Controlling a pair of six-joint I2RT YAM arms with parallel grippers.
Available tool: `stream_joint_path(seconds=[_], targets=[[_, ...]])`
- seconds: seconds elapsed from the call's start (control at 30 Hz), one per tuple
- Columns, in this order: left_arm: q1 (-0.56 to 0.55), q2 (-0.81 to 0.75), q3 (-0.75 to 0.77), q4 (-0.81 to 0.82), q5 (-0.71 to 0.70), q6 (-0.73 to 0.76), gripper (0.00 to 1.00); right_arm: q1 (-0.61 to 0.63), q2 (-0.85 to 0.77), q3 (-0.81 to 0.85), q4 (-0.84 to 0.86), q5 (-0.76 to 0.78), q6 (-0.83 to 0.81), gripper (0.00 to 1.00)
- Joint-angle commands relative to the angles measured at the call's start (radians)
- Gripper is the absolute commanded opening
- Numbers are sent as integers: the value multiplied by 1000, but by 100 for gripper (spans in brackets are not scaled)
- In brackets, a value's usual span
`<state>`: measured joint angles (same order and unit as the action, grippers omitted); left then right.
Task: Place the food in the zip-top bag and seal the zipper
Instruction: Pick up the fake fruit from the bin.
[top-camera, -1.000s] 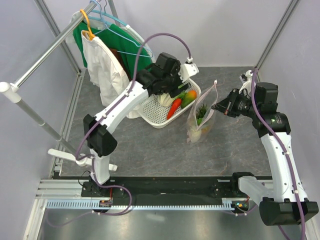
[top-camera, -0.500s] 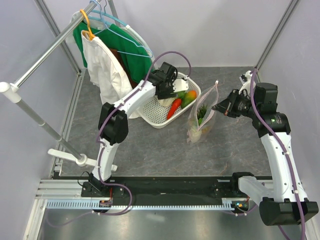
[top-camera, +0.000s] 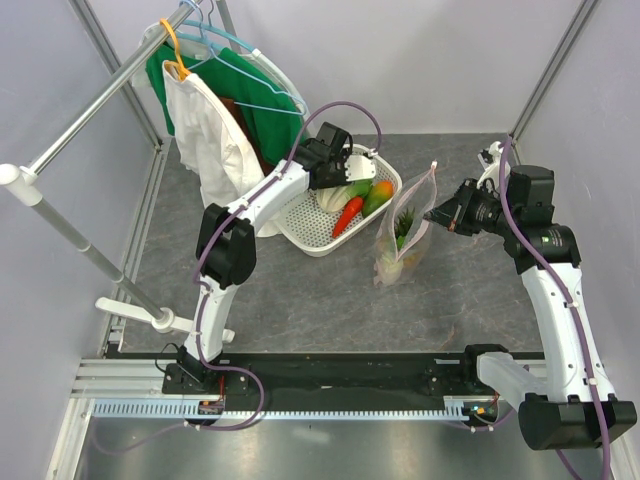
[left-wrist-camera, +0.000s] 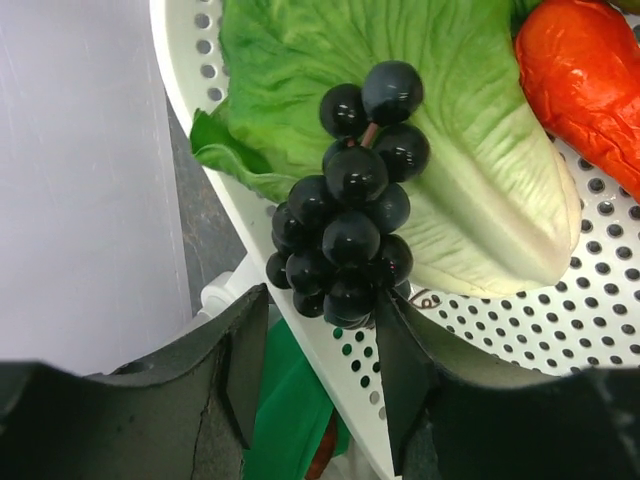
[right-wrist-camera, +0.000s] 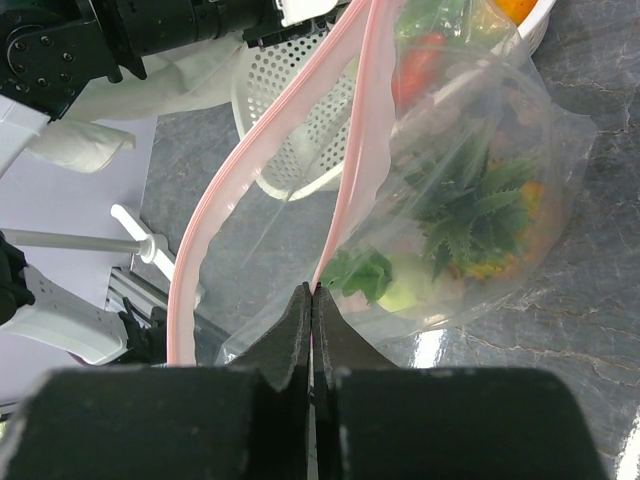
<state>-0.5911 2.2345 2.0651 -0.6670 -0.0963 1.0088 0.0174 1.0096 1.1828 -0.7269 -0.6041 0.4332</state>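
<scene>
With your left tool spread astride the grape bunch in the basket and your right tool pressed together pinching the zipper of the zip-top bag, you needed to clamp the bunch's bulk, clear of the lettuce.

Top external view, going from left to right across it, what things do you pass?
Hanging white garment → white lattice basket → zip-top bag → right gripper, pinching the bag's edge.

The grape bunch is shiny black, the lettuce leaf green, the basket white with holes, the zip-top bag clear with a pink zipper.
</scene>
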Motion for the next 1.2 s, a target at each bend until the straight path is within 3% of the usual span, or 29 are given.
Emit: stream_joint_path(seconds=[0.0,0.13,0.27,0.4,0.8,0.97,1.17], targets=[[-1,-4,-29,41,47,65,53,-2,3,12,4,10,-17,0],[1,-4,-40,40,59,76,47,-2,0,12,4,6,-19,0],[4,-15,-36,38,76,73,21,-2,1,15,4,6,-21,0],[1,-59,-39,24,76,59,2,0,0,15,3,7,-21,0],[-22,-271,-65,-37,92,-39,2,-2,4,11,12,6,-13,0],[-32,-345,-31,-62,147,-130,2,0,12,11,17,9,-11,0],[-38,-438,42,-124,311,-294,2,0,18,14,24,9,-10,0]])
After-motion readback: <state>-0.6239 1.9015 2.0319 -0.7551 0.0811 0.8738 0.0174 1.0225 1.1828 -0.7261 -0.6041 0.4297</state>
